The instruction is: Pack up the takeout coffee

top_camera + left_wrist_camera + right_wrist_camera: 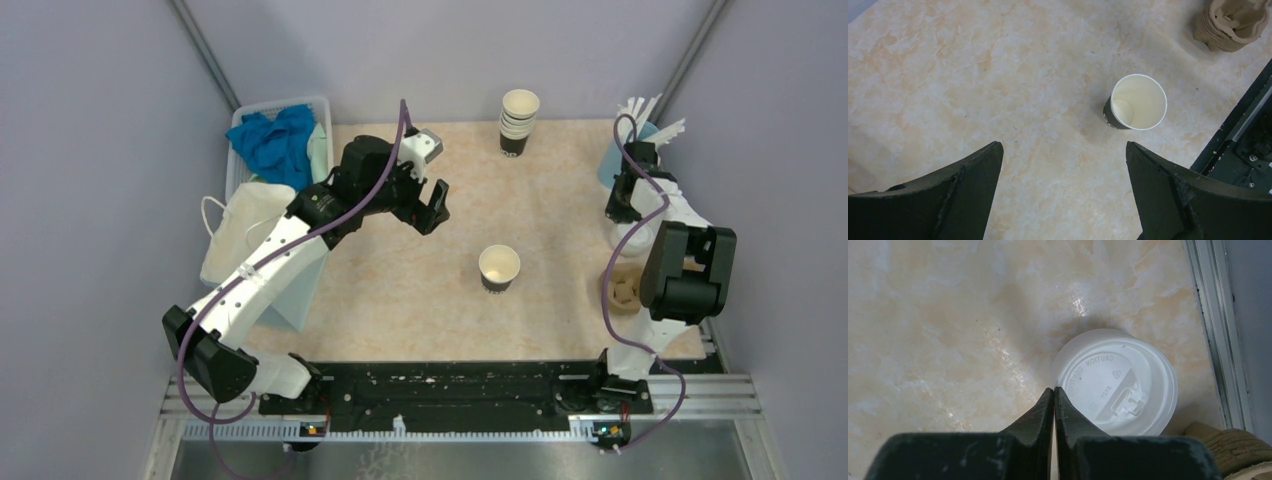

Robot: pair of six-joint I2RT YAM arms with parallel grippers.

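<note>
No lidded cup shows in any view. A single lidless black paper cup (499,268) stands upright mid-table and also shows in the left wrist view (1137,102). A loose white sip lid (629,239) lies at the right edge of the table and shows in the right wrist view (1115,382). My left gripper (432,212) hovers open and empty above the table, up and left of the cup (1063,146). My right gripper (622,214) is shut, its tips (1054,389) at the lid's left rim.
A stack of lidless cups (519,122) stands at the back. A cardboard cup carrier (625,290) sits just near of the lid (1233,22). A bin with blue cloth (275,140) and a white paper bag (245,230) are at the left. A holder of white sticks (645,125) is at the back right.
</note>
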